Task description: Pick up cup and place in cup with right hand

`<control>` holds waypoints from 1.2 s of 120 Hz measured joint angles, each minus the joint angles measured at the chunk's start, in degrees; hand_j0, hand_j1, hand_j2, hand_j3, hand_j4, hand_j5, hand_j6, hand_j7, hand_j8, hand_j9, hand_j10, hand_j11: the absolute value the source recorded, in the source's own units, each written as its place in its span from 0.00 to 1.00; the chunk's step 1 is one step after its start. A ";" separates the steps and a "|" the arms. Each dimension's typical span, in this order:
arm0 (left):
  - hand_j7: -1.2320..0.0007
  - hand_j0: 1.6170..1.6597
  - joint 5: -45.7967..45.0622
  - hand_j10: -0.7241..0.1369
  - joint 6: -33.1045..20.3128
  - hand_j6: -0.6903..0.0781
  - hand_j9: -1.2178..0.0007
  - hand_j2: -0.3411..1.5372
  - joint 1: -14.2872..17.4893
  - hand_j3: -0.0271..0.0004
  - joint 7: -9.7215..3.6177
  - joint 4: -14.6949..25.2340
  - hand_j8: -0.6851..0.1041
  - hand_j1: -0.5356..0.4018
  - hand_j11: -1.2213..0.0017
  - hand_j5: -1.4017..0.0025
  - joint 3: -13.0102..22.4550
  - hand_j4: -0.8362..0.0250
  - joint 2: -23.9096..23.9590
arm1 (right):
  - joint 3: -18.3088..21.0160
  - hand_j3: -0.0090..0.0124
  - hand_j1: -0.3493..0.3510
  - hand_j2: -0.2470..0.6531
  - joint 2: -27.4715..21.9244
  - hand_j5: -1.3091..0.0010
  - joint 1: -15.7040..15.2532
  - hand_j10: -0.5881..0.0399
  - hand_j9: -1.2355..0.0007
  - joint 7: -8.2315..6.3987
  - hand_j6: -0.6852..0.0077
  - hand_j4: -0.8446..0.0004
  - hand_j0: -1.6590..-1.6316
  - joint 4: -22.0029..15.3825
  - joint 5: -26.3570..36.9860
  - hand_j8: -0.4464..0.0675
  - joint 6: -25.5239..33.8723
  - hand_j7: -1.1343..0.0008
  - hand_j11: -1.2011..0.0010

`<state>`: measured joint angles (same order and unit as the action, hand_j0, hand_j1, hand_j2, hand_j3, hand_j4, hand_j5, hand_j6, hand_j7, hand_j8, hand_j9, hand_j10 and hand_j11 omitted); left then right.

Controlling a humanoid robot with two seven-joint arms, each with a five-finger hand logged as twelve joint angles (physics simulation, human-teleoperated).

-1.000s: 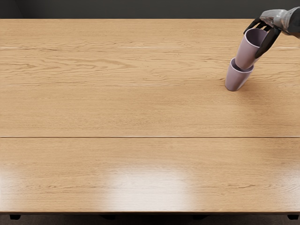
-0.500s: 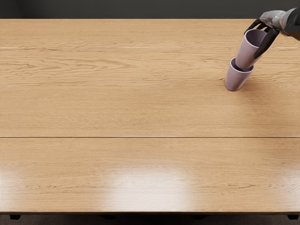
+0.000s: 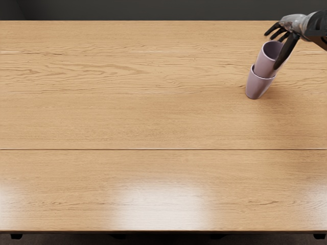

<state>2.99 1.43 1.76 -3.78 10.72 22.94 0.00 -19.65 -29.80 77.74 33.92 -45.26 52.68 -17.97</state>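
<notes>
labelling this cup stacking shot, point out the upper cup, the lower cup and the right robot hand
Upper cup (image 3: 264,64), head view, on its outer wall below the rim.
Lower cup (image 3: 258,88), head view, on its outer wall.
Right robot hand (image 3: 294,24), head view, on the back of the hand.

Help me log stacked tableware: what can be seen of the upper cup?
The upper cup is plain mauve, smooth like plastic or glazed ceramic, tapering downward, with a thin pale rim, darker interior and no visible handle. Mouth up, it sits partly inside the lower cup, roughly in line with it, its base hidden. The right hand is open; its thumb overlaps the cup's side, contact unclear.
</notes>
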 joint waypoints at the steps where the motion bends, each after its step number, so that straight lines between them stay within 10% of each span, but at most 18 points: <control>1: 1.00 0.96 0.00 0.84 0.00 0.90 1.00 0.18 0.00 0.99 0.00 0.00 0.87 0.94 1.00 1.00 0.00 0.97 0.00 | 0.00 0.42 0.35 0.22 0.05 0.78 0.00 0.58 0.76 -0.06 0.69 0.74 0.06 0.06 -0.02 0.48 -0.01 0.75 0.76; 37: 1.00 0.96 0.00 0.84 0.02 0.90 1.00 0.18 0.00 0.98 0.00 0.00 0.87 0.94 1.00 1.00 0.00 0.97 0.00 | 1.02 0.42 0.13 0.26 0.95 0.92 -0.07 0.81 0.92 -0.54 0.87 0.90 0.04 -0.39 -0.23 0.72 -0.24 0.91 0.91; 90: 1.00 0.96 0.00 0.84 0.01 0.90 1.00 0.18 0.00 0.98 0.00 0.00 0.87 0.94 1.00 1.00 -0.01 0.97 0.00 | 6.53 0.42 0.07 0.27 1.20 0.96 -0.75 0.87 0.96 0.83 0.92 0.95 0.04 -18.35 8.13 0.78 9.69 0.95 0.96; 144: 1.00 0.96 0.00 0.84 -0.01 0.90 1.00 0.18 0.00 0.99 0.00 0.00 0.87 0.94 1.00 1.00 0.00 0.97 0.00 | 7.21 0.42 0.06 0.27 7.56 0.96 -2.40 0.88 0.96 1.08 0.93 0.95 0.04 -27.38 7.01 0.79 10.49 0.96 0.96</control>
<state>2.99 1.42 1.76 -3.78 10.72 22.94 0.00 -12.44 -22.23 75.34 35.00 -72.65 59.69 -7.49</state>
